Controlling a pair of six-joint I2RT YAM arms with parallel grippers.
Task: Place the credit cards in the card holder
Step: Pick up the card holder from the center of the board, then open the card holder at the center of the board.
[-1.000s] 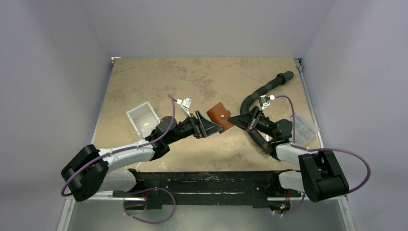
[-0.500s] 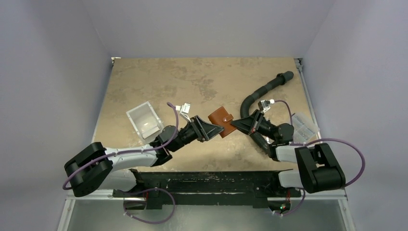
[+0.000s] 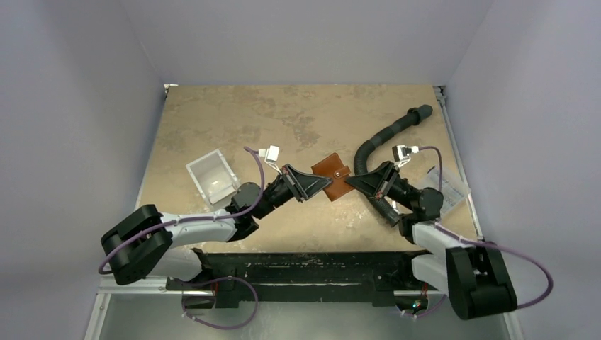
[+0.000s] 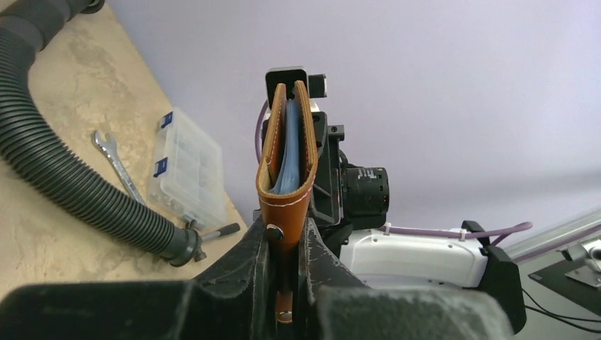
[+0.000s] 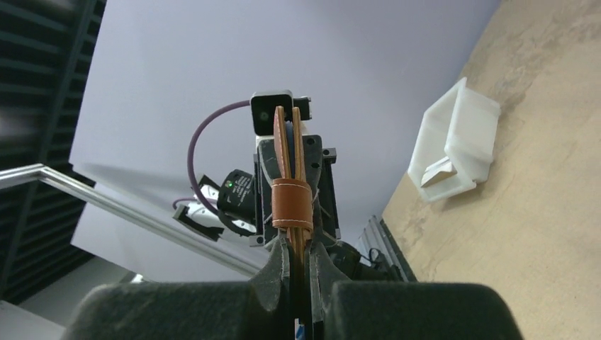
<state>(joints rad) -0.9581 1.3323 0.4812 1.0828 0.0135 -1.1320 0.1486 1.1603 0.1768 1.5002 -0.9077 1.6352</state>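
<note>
At the left of the top view, one white box [image 3: 211, 177] sits open on the table [image 3: 283, 113], just beside my left arm and within its reach. Right of it, near the middle of the frame, my left gripper [image 3: 324, 183] is clamped on the near-left edge of the one brown wallet [image 3: 332, 172]. In my left wrist view my two fingers press its stitched spine from both sides, with the snap strap hanging down between them. The wallet is folded almost flat, and bluish cards [image 4: 287, 145] stand between its two leaves. I cannot tell how many there are. From the other side my right gripper [image 3: 348, 180] is closed tight on the opposite edge of the wallet, so I hold it at both ends. Just right of that, one black ribbed hose [image 3: 386, 131] curves down from the upper right of the top view and ends close beside my right fingers. It is the nearest thing crowding that side. Further right, one wrench [image 4: 113, 164] lies flat between the hose and one clear case [image 3: 449, 185], which my right arm partly covers.
</note>
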